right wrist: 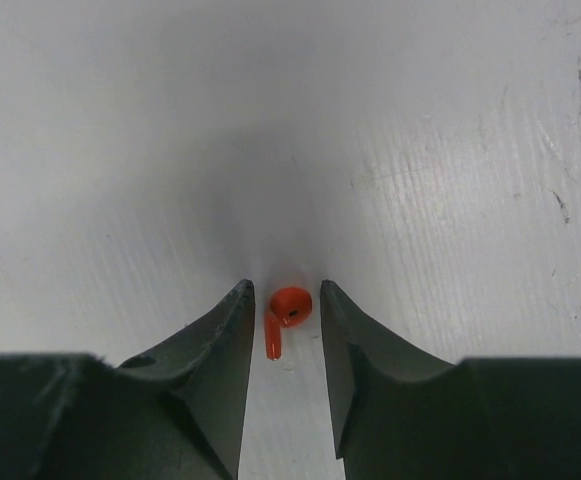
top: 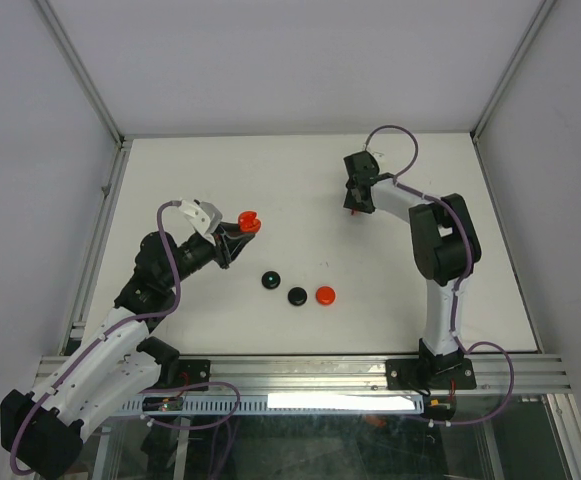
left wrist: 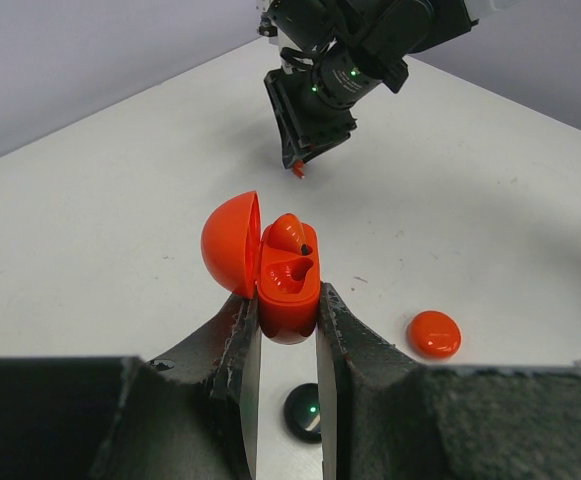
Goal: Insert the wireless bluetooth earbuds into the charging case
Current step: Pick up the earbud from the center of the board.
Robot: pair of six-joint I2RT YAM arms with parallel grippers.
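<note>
Our left tool (left wrist: pixel 286 318) is clamped on the lower half of the red case (left wrist: pixel 270 275) and holds it above the tabletop (top: pixel 270 170) with its lid swung open. One red bud (left wrist: pixel 288 236) already sits in the upper pocket. The lower pocket (left wrist: pixel 292 276) looks empty to us.

The red earbud (right wrist: pixel 290 305) we want next lies well apart from the case, just right of the tabletop's middle, toward the back. Our right tool (right wrist: pixel 283 288) is down over it, with a jaw on either side. A sliver of tabletop shows on each flank, so we judge the jaws narrowly apart and not yet pinching.

Risks from here, as we judge them:
- The bud is tiny and rounded, and its stem points along the gap between the jaws. If one jaw touches first, it could roll or squirt out.
- A grip on the round head alone may let the bud twist, and the stem would then arrive at the wrong angle for the pocket.
- Pressing into the case could tilt it in the left tool or knock the seated bud loose.
- A dropped bud might roll among the red disc (top: pixel 325 294) and black discs (top: pixel 271 280) lying near the front.
</note>
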